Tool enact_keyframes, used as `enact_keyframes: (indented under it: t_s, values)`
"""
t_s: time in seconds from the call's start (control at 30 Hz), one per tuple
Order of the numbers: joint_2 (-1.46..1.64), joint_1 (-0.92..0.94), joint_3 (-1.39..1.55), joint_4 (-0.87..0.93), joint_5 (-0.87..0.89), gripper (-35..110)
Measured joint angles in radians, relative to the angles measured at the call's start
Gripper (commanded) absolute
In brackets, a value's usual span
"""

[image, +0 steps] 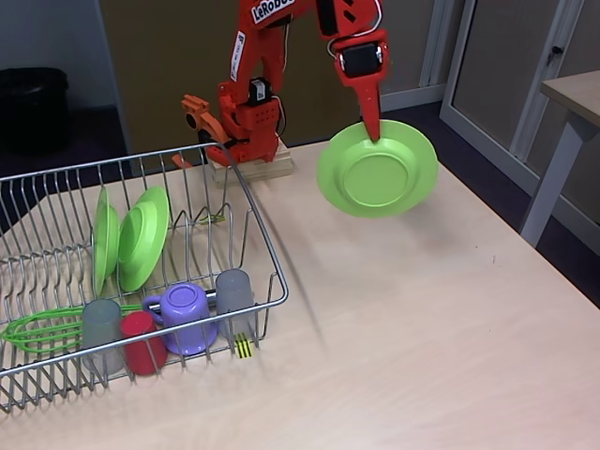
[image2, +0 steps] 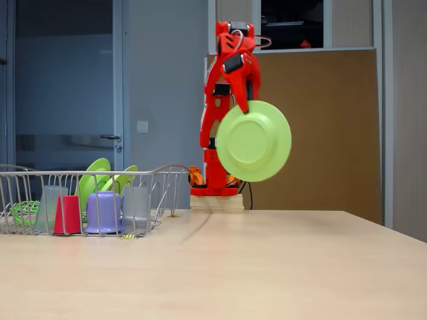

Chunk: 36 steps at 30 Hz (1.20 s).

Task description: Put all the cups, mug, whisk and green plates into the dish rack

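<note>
My orange gripper [image: 373, 129] is shut on the top rim of a lime-green plate [image: 378, 169], which hangs high above the table to the right of the dish rack [image: 264, 246]; the same plate [image2: 253, 141] and gripper [image2: 244, 107] show in both fixed views. In the rack [image2: 167, 175] two more green plates [image: 142, 237] stand on edge among the prongs. Along the rack's front row sit a grey cup [image: 100, 335], a red cup [image: 142, 342], the lilac mug [image: 186, 318] and another grey cup [image: 234, 297]. The green whisk [image: 37, 330] lies in the rack at the left.
The arm's base [image: 246, 141] stands on a wooden block behind the rack. Bare tabletop [image: 422, 319] spreads right of the rack. Another table's leg [image: 551, 178] stands at the far right, off this table.
</note>
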Motion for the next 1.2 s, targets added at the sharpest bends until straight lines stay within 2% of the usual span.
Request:
enact_keyframes:
  t_s: [0.27, 0.37, 0.67, 0.87, 1.2]
  values:
    - [0.19, 0.21, -0.006, -0.032, -0.291, 0]
    - [0.273, 0.295, 0.043, -0.051, -0.336, 0]
    - [0.586, 0.552, 0.569, -0.304, -0.316, 0]
    - [0.746, 0.638, 0.946, -0.483, -0.284, 0]
    - [0.877, 0.726, 1.241, -0.63, -0.275, 0]
